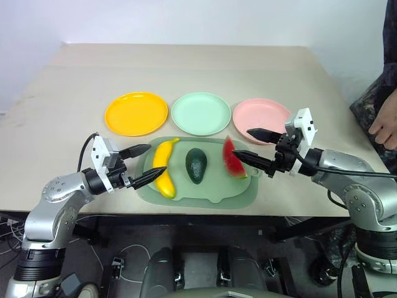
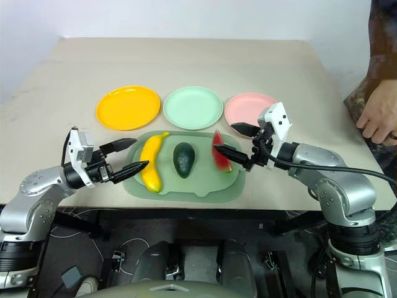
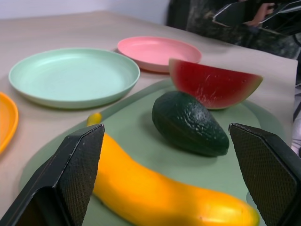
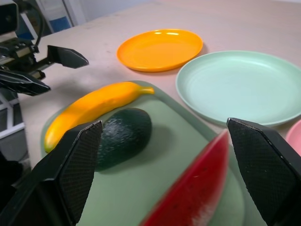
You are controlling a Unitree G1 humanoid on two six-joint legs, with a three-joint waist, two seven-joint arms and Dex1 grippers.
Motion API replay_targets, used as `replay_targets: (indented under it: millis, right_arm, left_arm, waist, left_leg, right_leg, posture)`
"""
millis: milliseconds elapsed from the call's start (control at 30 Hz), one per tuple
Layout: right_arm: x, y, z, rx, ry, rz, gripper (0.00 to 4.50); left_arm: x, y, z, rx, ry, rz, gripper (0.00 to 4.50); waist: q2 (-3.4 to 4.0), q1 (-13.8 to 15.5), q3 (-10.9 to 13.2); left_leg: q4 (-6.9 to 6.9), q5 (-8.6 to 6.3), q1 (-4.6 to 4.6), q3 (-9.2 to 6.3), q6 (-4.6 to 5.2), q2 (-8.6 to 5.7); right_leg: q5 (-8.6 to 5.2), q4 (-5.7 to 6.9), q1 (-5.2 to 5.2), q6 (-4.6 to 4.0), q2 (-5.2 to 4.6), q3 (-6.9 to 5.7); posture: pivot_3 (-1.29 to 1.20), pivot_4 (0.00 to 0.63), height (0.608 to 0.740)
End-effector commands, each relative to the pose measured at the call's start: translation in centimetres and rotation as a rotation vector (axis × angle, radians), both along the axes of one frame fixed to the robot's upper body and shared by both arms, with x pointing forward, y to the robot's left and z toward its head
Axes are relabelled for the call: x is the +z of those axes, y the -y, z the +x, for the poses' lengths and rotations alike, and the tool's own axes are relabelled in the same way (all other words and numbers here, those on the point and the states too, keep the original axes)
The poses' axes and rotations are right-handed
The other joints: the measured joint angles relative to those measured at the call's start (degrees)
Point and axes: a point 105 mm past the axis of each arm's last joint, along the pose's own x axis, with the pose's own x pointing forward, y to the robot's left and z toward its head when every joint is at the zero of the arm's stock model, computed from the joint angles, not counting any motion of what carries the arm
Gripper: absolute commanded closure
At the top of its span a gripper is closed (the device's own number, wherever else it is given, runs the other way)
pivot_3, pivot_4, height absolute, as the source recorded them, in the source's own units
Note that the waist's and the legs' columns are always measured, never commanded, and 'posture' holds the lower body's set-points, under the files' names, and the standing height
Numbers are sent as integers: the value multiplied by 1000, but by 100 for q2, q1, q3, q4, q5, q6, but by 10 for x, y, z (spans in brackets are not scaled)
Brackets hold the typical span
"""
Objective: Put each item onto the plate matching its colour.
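On the near part of the bench [image 1: 62,81] lies a large pale green tray [image 1: 205,194] carrying all three toy fruits side by side. The banana [image 1: 164,174] lies at the tray's left end, its long axis running near to far, its stem tip pointing away toward the plates and leaning slightly right. The avocado [image 1: 196,165] sits in the middle of the tray, long axis also near to far, narrow end toward the near side. The watermelon wedge [image 1: 233,158] stands on its rind at the tray's right end, its long axis running near to far and a little rightward at the near end.

The left end effector [image 1: 140,165] hangs just left of the banana, pointing right toward it, fingers spread wide and holding nothing. The right end effector [image 1: 257,149] is at the tray's right edge, pointing left, fingers spread wide and empty; its lower fingertip is very near the watermelon wedge, and whether it touches cannot be told.

Beyond the tray, three empty plates stand in a row: the yellow-orange plate [image 1: 136,113] at left, the mint green plate [image 1: 200,113] in the middle, the pink plate [image 1: 260,113] at right. A person's hand [image 1: 386,124] shows at the bench's far right.
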Motion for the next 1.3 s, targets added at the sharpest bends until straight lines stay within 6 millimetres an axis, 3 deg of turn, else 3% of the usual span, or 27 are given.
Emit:
replay_targets:
  millis: [33,233,733,800,900,1033,1300]
  right_arm:
    - [7,0,-5,10,-21,-43,0]
    - [21,5,2,-27,-14,-37,0]
    - [16,4,5,-62,-55,-121,0]
    - [3,6,16,-123,-144,-211,0]
    - [0,11,28,-206,-235,-248,0]
    - [13,1,27,-179,-266,-210,0]
    - [2,-11,35,-202,-410,-256,0]
  left_arm:
    - [9,-3,1,20,45,7,50]
    - [7,0,1,27,49,9,50]
    - [6,3,9,21,69,11,50]
    - [6,4,11,8,76,17,50]
    - [4,7,12,-4,77,18,50]
    - [4,12,13,-10,82,13,50]
    - [5,13,14,-13,84,4,50]
  waist:
    - [0,3,0]
    - [0,-7,0]
    - [0,-8,0]
    - [0,-13,0]
    - [1,-26,0]
    - [1,-15,0]
    - [1,-19,0]
  left_leg:
    - [0,0,0,0,0,0]
    - [-1,-1,0,0,1,0]
    - [-2,-1,-1,2,2,-1]
    - [-2,-1,-1,2,2,-1]
    - [-2,-1,-2,4,2,0]
    - [-4,-1,-9,4,3,-1]
    - [-6,-1,-9,6,2,0]
  right_leg:
    - [0,0,0,0,-1,0]
    - [0,0,-2,0,-1,0]
    - [0,-3,-2,0,-2,0]
    - [0,-2,-3,0,-2,0]
    - [2,-2,-6,-2,-3,0]
    - [2,-4,-12,-2,-3,0]
    - [2,-4,-12,-2,-2,0]
  posture:
    - [0,150,695]
    - [0,150,695]
    - [0,150,695]
    - [0,150,695]
    - [0,150,695]
    - [0,150,695]
    - [0,150,695]
